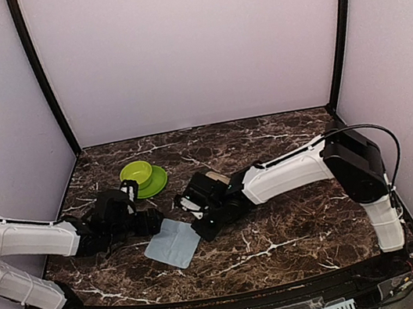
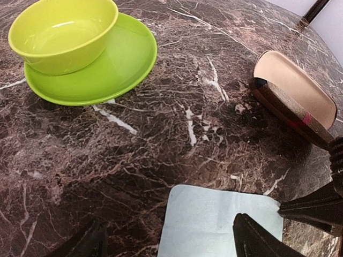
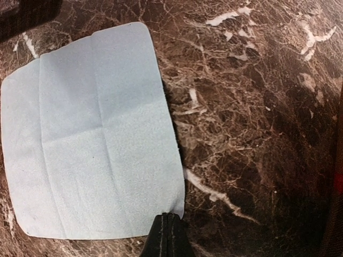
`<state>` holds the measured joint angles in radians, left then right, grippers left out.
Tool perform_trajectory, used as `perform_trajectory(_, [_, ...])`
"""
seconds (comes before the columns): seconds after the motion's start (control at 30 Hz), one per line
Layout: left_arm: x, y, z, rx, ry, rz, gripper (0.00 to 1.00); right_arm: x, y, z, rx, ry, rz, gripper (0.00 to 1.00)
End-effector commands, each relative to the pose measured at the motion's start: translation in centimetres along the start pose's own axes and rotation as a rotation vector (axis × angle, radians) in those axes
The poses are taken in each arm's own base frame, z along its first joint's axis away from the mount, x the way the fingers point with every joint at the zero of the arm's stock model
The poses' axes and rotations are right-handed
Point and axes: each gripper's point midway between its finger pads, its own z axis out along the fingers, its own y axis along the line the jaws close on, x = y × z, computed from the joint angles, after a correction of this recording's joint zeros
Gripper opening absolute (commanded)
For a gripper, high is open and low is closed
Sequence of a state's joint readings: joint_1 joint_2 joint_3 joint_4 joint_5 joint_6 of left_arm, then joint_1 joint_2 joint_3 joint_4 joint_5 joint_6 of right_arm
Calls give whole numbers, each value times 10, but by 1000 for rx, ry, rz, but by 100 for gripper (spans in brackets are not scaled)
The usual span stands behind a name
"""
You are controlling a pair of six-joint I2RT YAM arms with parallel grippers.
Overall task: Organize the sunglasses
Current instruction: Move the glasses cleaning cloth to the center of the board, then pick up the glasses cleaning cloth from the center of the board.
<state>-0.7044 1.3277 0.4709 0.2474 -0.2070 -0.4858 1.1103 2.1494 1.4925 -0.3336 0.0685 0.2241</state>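
Step in hand: picking up the cloth (image 3: pixel 91 134). No sunglasses show in any view. The case (image 2: pixel 292 91) lies beyond the cloth, close to the right arm's wrist. We cannot tell whether it is open or whether the glasses are inside it.

Right gripper (image 3: pixel 167 227): jaws closed together at the cloth's near corner, by the look of it pinching that corner. The cloth lies flat on the table (image 1: pixel 284 237), creased but not lifted.

Left gripper (image 2: pixel 169 222): jaws spread wide and empty, low over the opposite edge of the cloth, one finger over the cloth and one beside it.

Bowl (image 2: pixel 64 32) sits on plate (image 2: pixel 118 64), well apart from the cloth and out of the way.

Judgement: early in the task. The cloth is being taken first, probably to go with the case.

Next move calls for:
- a slow lift, to check the corner really is caught, since thin fabric can slip from closed tips;
- keeping the left arm clear of the rising cloth, or using it to take the free edge;
- finding the glasses before the case is handled.
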Motion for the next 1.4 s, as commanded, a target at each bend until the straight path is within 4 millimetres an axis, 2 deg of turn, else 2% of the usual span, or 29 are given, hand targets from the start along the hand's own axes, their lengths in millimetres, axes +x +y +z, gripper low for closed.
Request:
perform_trajectory(0.0, [-12, -19, 4, 75, -17, 40, 81, 9, -17, -2, 22, 33, -32, 0])
perform_trajectory(0.13, [-9, -23, 10, 79, 19, 66, 77, 12, -27, -3, 36, 49, -98, 0])
perform_trajectory(0.33, [-4, -26, 22, 83, 80, 76, 75, 10, -44, -5, 52, 51, -166, 0])
perform_trajectory(0.57, [0, -26, 34, 123, 165, 74, 67, 6, -54, -9, 44, 43, -219, 0])
perform_trajectory(1.03, [1, -27, 59, 108, 272, 130, 49, 7, -52, -7, 19, 39, -229, 0])
perform_trajectory(1.13, [1, -22, 61, 72, 284, 144, 47, 7, -52, -7, 19, 36, -224, 0])
perform_trajectory(1.37, [4, -22, 67, 59, 293, 169, 42, 8, -52, -6, 17, 36, -213, 0])
